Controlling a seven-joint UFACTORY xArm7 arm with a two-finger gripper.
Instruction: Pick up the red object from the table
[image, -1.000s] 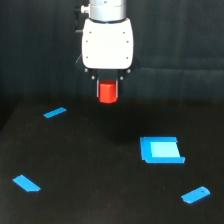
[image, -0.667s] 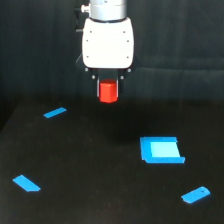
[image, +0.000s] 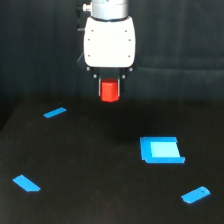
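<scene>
While the tool is clamping the red object clear above the tabletop, it is best rising straight and unhurried, grip unchanged, so nothing is slipping free.

- You lose the arm above the white gripper head: the top edge of the exterior view cuts it off.
- Below that head, the dark fingers show on both sides of the red object, so you can see them clamping it.
- Below the red object, the table runs out past the bottom and side edges.
</scene>
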